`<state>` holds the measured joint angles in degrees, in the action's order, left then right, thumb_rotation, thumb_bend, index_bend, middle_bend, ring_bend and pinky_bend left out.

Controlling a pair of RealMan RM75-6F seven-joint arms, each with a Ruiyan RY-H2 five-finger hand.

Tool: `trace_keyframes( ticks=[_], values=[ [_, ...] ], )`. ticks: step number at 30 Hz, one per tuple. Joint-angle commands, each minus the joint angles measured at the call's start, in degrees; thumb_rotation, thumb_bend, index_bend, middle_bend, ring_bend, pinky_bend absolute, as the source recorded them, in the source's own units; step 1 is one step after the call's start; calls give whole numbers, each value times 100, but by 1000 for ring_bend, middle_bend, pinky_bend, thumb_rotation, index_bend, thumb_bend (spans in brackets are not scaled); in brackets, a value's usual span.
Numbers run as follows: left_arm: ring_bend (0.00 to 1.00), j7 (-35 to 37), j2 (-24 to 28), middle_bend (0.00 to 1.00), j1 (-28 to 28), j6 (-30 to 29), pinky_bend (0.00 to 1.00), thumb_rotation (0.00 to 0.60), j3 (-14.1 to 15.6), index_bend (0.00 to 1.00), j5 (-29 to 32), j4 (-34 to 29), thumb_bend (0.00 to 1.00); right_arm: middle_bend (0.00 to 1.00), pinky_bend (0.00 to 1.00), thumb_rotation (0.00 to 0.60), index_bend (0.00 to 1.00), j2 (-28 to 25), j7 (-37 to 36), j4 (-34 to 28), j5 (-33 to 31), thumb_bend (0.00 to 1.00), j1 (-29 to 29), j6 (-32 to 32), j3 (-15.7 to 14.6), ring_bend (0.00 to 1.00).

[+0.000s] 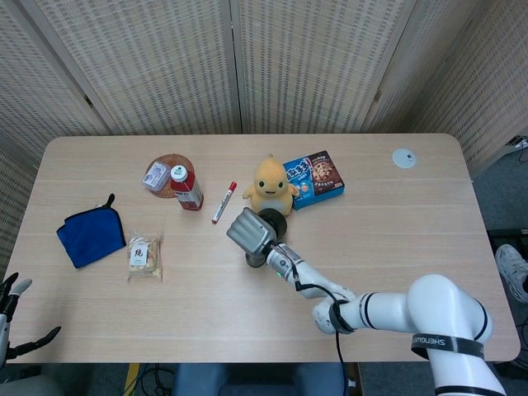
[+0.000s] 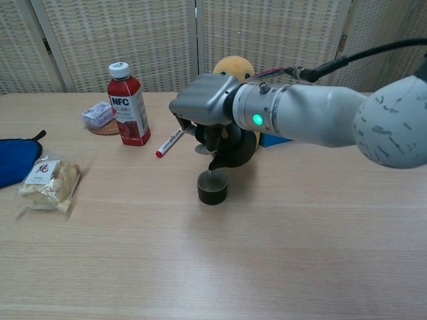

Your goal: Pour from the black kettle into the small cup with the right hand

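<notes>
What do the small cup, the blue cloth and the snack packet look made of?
Small cup: dark, dull glaze, probably ceramic, though coated metal is possible. Blue cloth: soft fabric, folded with limp edges. Snack packet: clear glossy plastic film, crinkled, its contents showing through.
</notes>
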<state>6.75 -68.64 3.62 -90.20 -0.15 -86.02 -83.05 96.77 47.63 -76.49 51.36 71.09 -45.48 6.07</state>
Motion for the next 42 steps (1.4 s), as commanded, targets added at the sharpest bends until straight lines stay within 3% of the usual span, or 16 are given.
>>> trace_keyframes(
  ticks=[1,42],
  values=[
    [76,0,-1,19,1,2,0,363,1,131,0,2,82,1000,537,543,865,2,26,-9,-5,355,4,-12,-10,959],
    [76,113,-20,19,58,-59,0,362,-8,131,-18,103,82,1000,537,545,865,-24,513,-265,-188,356,83,-190,-137,959]
  ],
)
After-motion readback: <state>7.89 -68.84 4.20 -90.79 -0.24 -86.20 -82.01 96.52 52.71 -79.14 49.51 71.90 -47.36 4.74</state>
